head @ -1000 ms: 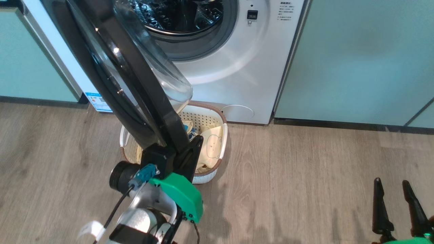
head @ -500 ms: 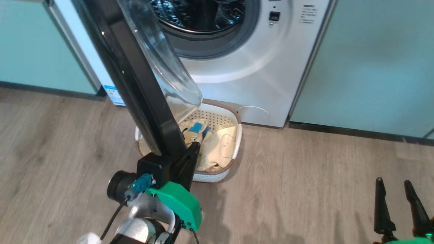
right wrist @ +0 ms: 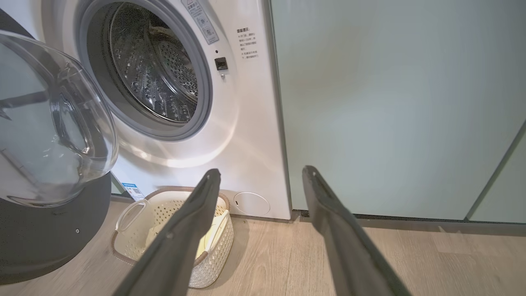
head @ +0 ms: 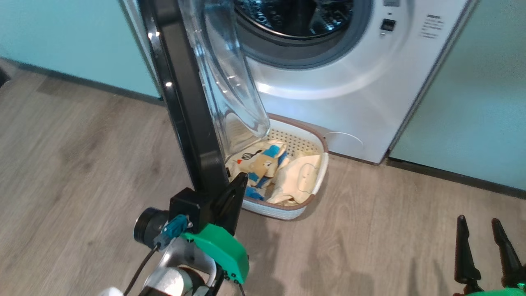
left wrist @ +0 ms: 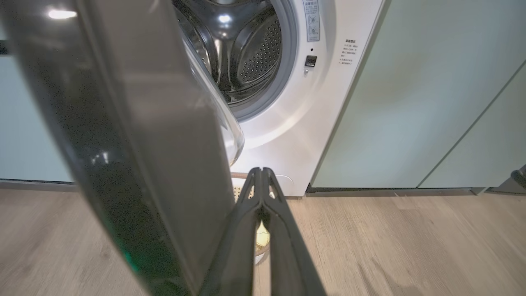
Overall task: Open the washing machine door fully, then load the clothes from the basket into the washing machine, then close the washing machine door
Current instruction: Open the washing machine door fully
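Door (head: 185, 102) stands open, its black rim just beside the left end effector (left wrist: 261, 170), whose fingers are pressed together. The right end effector (head: 478, 220) is spread. Beyond, the basket (head: 302, 128) holding clothes (head: 267, 164) sits before the washer (head: 349, 94).

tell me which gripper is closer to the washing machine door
Left. The left gripper is shut and right beside the washing machine door at its lower edge. The right gripper is open, well off to the robot's right above the floor.
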`<state>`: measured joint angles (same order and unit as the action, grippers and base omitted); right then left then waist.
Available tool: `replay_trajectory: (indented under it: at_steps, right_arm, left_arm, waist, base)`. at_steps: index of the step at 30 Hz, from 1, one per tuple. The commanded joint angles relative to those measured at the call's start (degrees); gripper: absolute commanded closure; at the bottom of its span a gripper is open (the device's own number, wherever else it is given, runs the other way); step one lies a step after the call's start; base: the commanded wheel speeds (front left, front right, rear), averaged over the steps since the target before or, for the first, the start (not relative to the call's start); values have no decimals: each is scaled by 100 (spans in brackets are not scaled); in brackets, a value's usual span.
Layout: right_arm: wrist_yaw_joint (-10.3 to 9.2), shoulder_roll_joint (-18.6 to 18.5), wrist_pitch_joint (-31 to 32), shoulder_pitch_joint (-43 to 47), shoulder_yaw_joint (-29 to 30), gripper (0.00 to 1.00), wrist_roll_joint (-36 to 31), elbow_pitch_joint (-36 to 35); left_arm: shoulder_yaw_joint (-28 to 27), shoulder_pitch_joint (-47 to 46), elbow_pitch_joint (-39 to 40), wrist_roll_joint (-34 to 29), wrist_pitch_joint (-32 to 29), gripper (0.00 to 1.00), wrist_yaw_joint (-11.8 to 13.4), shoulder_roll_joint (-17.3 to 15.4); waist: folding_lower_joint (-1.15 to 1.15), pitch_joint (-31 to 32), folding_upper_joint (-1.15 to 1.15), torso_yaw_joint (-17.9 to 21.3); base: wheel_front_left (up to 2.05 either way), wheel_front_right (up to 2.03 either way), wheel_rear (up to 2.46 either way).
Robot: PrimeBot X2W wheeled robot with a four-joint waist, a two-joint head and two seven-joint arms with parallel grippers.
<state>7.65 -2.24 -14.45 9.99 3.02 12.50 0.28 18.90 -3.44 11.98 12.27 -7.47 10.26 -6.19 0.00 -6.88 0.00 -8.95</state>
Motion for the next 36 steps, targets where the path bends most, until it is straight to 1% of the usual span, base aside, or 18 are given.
replay_trajectory:
  at_steps: [1,6,11,17,31,36]
  right_arm:
    - [-16,-64,-55,-222,-117,0,-65,-205]
    - [-16,-64,-55,-249,-112,0,-78,-202]
    - [-16,-64,-55,-255,-107,0,-83,-198]
    - [-16,-64,-55,-261,-103,0,-86,-177]
    - [-16,-64,-55,-200,-124,0,-105,-168]
    - [-16,-64,-55,-141,-126,0,-120,-147]
  left_arm:
    - [-271,-127,203,-44,75,100,66,-78]
    - [-336,-96,142,-19,96,100,139,-96]
    - [-430,-81,107,-30,144,100,218,-132]
    - [-652,-19,70,-12,245,100,381,-183]
    - [-1509,208,-92,86,562,100,806,-490]
    - [-1782,176,-267,169,725,100,798,-664]
  waist:
    - [0,-25,0,-169]
    - [0,-44,0,-419]
    - [0,-50,0,-536]
    - [0,-34,0,-668]
    - [0,42,0,-744]
    - [0,105,0,-756]
  base:
    - [0,0,0]
    - [0,0,0]
    - [0,0,0]
    - [0,0,0]
    - [0,0,0]
    - [0,0,0]
